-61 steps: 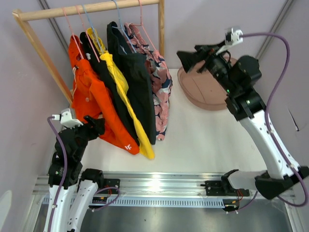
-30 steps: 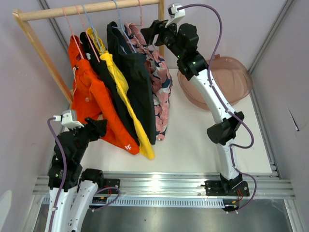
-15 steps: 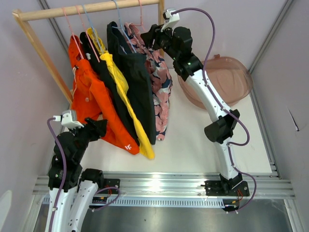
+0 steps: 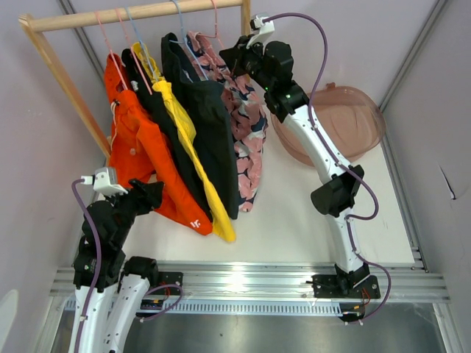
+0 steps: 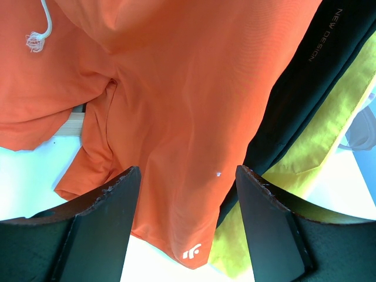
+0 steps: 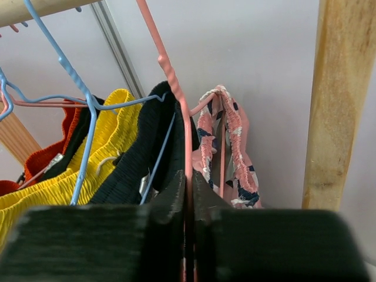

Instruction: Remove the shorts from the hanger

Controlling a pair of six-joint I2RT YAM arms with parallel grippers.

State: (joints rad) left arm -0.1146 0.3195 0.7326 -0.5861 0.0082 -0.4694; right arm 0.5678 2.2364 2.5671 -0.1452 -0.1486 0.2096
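Observation:
Several shorts hang on wire hangers from a wooden rail (image 4: 140, 13): orange shorts (image 4: 140, 154), black shorts (image 4: 165, 140), yellow shorts (image 4: 188, 132), a second black pair (image 4: 210, 125) and pink floral shorts (image 4: 250, 125) at the right end. My right gripper (image 4: 234, 53) is up at the rail's right end. In the right wrist view it (image 6: 189, 188) is shut on the wire of the pink hanger (image 6: 170, 76) that carries the floral shorts (image 6: 235, 135). My left gripper (image 5: 188, 173) stands open low beside the orange shorts' (image 5: 176, 106) hem, with nothing between its fingers.
A round reddish bowl (image 4: 346, 118) sits at the back right of the white table. The rack's upright wooden post (image 6: 341, 100) stands just right of the floral shorts, and its slanted leg (image 4: 66, 81) runs down at the left. Walls close in on both sides.
The right arm swung from the bowl over to the rack, and its jaws closed on the pink hanger wire. The floral shorts shifted slightly. The left arm stayed still.

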